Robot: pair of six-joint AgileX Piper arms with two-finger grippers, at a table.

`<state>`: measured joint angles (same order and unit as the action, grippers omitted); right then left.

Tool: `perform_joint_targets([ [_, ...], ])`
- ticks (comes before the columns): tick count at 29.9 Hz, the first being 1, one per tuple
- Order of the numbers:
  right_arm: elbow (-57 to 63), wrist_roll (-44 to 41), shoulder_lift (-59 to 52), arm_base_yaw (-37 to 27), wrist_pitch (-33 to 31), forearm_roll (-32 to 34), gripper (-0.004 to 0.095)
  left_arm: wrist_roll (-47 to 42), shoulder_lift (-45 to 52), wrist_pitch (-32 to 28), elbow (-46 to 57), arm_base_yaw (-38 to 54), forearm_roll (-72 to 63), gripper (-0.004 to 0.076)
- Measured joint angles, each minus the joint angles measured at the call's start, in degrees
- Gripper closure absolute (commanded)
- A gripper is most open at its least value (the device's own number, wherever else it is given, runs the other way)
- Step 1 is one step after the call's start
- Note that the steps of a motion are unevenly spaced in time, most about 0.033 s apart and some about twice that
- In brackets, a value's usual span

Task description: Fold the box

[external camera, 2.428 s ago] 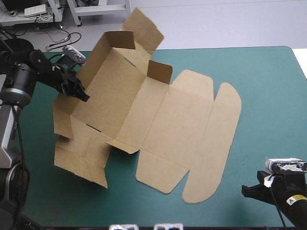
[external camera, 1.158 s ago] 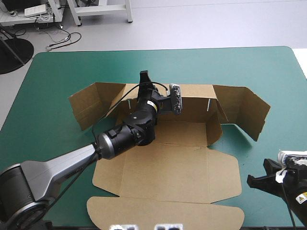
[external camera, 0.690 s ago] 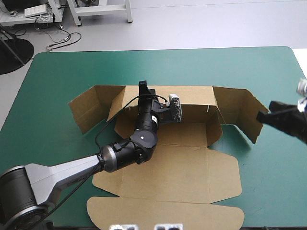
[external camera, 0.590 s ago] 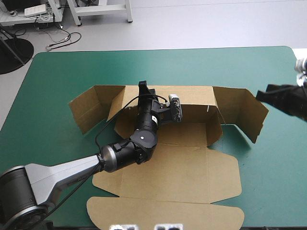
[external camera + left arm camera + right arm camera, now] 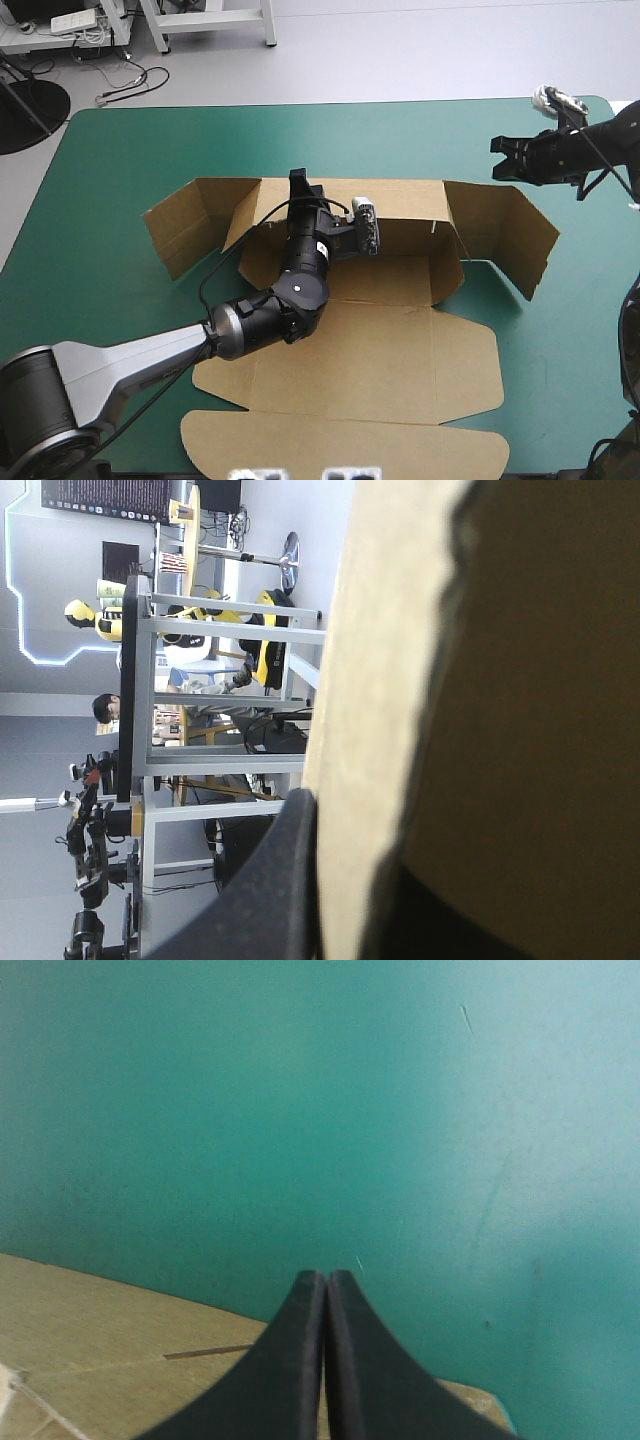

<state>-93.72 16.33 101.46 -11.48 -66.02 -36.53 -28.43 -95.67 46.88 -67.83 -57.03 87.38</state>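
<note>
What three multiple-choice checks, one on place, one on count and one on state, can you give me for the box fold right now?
1. Where is the left gripper?
A. At the top edge of the box's raised far wall.
B. On the rounded flap nearest the robot.
C. Off the board, on the teal-green cover.

2. How many grippers hold board?
A. None.
B. One.
C. Two.

3. How does the lid panel lie?
A. Flat on the table.
B. Upright.
C. Folded over the tray.

Answers:
1 A: the high view shows it on that wall's edge.
2 B: the left wrist view has board between the fingers, while the right gripper's fingers meet with nothing between them.
3 A: it lies spread out towards the near edge.
</note>
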Motion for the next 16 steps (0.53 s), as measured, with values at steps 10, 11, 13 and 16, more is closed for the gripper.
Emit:
perform_joint_targets([
  [10, 1.35, 1.03, -1.46, 1.77, -4.1, 2.63, 0.0923, -0.1, 0.0, 0.76, 0.0, 0.0, 0.06, 0.0733],
  [11, 2.07, 1.03, -2.39, 1.77, -4.1, 2.63, 0.0923, -0.1, 0.0, 0.82, 0.0, 0.0, 0.06, 0.0733],
  [13, 4.66, 1.71, -4.66, 1.84, -4.1, 2.71, 0.0923, -0.16, 0.0, 0.89, 0.0, 0.0, 0.06, 0.0733],
  [16, 9.67, 3.51, -7.91, 1.88, -4.1, 2.99, 0.0923, -0.2, 0.0, 0.91, 0.0, -0.02, -0.28, 0.0733],
])
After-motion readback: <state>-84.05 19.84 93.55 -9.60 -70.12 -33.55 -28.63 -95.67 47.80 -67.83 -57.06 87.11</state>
